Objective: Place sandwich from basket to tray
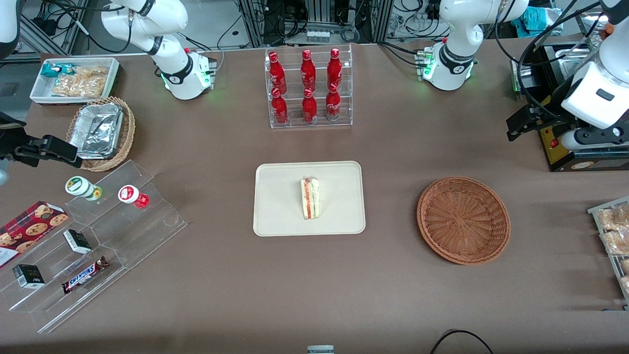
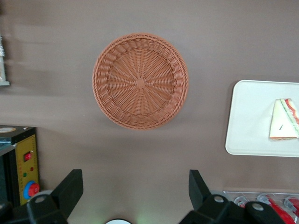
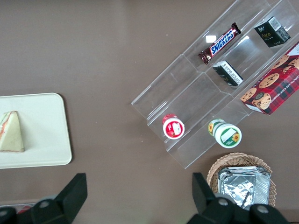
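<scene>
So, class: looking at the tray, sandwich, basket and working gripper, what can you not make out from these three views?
- Sandwich: cut off by the frame edge in both wrist views; what the filling is, too small to tell.
- Tray: only a corner or end shows in each wrist view.
- Gripper, open above the table beside the empty basket: in the front view, dark housing hides its fingers.

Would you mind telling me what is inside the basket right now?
Nothing: the basket shows only its bare woven bottom. The sandwich lies on the tray. The gripper hangs open above the table beside the basket, holding nothing.
</scene>
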Robot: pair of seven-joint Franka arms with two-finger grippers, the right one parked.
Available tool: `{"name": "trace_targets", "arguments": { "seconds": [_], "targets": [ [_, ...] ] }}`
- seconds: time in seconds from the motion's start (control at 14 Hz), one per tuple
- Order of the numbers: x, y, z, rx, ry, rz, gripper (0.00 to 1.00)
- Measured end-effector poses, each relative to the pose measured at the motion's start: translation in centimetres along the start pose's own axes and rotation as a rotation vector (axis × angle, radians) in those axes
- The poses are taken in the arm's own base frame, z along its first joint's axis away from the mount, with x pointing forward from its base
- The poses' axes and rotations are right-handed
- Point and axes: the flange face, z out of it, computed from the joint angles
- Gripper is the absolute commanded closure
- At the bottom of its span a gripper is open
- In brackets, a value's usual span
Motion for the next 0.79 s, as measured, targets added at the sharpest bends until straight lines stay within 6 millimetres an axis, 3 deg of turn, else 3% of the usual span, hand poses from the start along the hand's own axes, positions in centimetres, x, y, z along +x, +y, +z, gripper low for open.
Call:
{"name": "trace_targets", "arguments": {
  "seconds": [0.43,0.79],
  "targets": [
    [-0.6,-0.4,1.4,-0.003,-0.005,-0.002,0.0],
    [-1.4,-0.4,1.2,0.0,0.007,0.07,0.0]
  ]
}}
